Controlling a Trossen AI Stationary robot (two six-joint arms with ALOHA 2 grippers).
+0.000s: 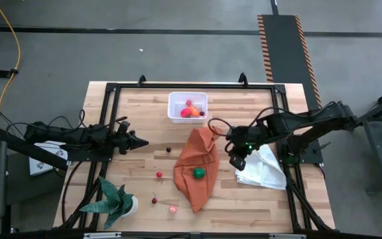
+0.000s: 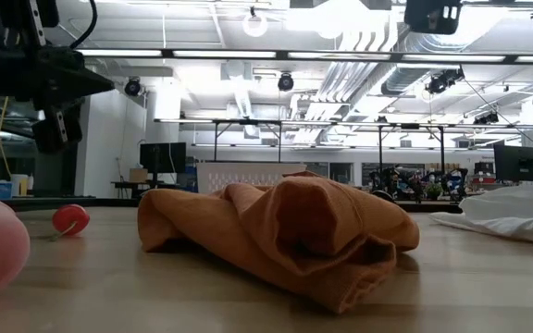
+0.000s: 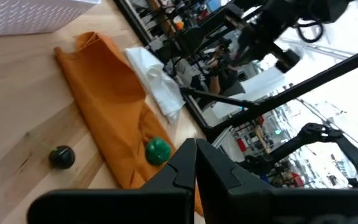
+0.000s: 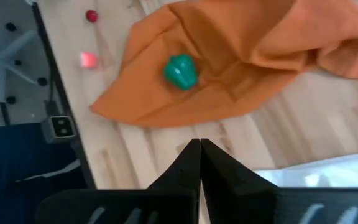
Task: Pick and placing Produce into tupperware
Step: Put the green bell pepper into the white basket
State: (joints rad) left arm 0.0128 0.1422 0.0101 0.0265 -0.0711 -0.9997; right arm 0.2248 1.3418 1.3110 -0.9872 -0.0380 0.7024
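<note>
- Currently, your left gripper (image 1: 142, 142) hovers with fingers pressed together, left of the orange cloth (image 1: 197, 166), holding nothing.
- Your right gripper (image 1: 235, 158) is likewise pinched together and empty, between the orange cloth and the white cloth (image 1: 265, 169).
- Note the tupperware (image 1: 188, 107) at the far centre, holding several produce pieces (image 1: 190, 111).
- A green piece (image 1: 198, 173) lies on the orange cloth.

White tupperware (image 1: 188, 106) holds red and orange produce (image 1: 190, 111); green piece (image 1: 198, 173) on orange cloth (image 1: 197, 166).
</note>
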